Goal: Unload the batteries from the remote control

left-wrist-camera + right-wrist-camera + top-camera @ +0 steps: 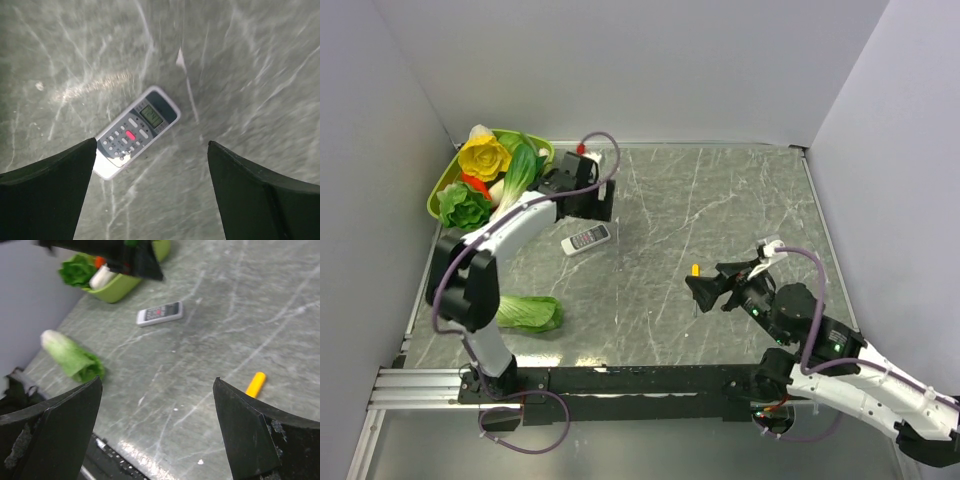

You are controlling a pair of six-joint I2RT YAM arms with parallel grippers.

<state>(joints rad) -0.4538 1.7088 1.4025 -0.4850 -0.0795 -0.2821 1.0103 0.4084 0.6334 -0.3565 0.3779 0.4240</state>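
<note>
The remote control (137, 131) lies button side up on the marble table, a white bar with a grey button face, a red button and a small greenish screen. It also shows in the top view (586, 240) and the right wrist view (160, 313). The batteries are hidden. My left gripper (152, 142) hangs open just above and beside the remote, which lies near its left finger, with nothing between the jaws. In the top view the left gripper (598, 205) is just behind the remote. My right gripper (157, 380) stands open and empty, far to the right (703, 290).
A yellow screwdriver handle (255, 384) lies on the table close to the right gripper (695, 269). A green bowl (442, 185) full of toy vegetables stands at the back left. A leafy green vegetable (528, 312) lies near the left arm's base.
</note>
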